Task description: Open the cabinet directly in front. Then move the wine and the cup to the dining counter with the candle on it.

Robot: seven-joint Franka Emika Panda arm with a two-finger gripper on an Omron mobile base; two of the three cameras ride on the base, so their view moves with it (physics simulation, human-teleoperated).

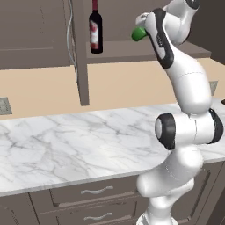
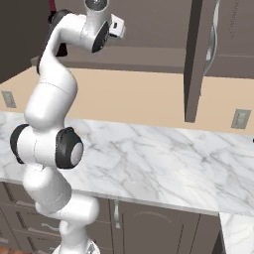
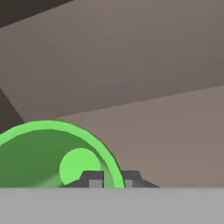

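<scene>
**Green cup rim pinched above cabinet shelf**

Gripper [image 3: 109, 178]: fingers clamped on the near rim wall of the cup [image 3: 52, 153], one tip inside, one outside. Cup location: above open cabinet [image 1: 145, 50] shelf, right of the wine [image 1: 95, 27]. Marble worktop [image 1: 66, 140] below.

Cabinet [image 1: 132, 50] hangs above tabletop [image 1: 79, 140], doors swung open w/ left door edge [image 1: 81, 66] & right door edge [image 2: 194, 59] jutting out over it. Wine [image 1: 96, 28] stands on cabinet shelf, left part, just right of left door. Cup [image 1: 139, 34] is in cabinet right of wine, well apart. Claw [image 3: 109, 178] is at cup rim, one finger inside, one outside. Drawers [image 1: 94, 197] sit under tabletop front edge.
</scene>
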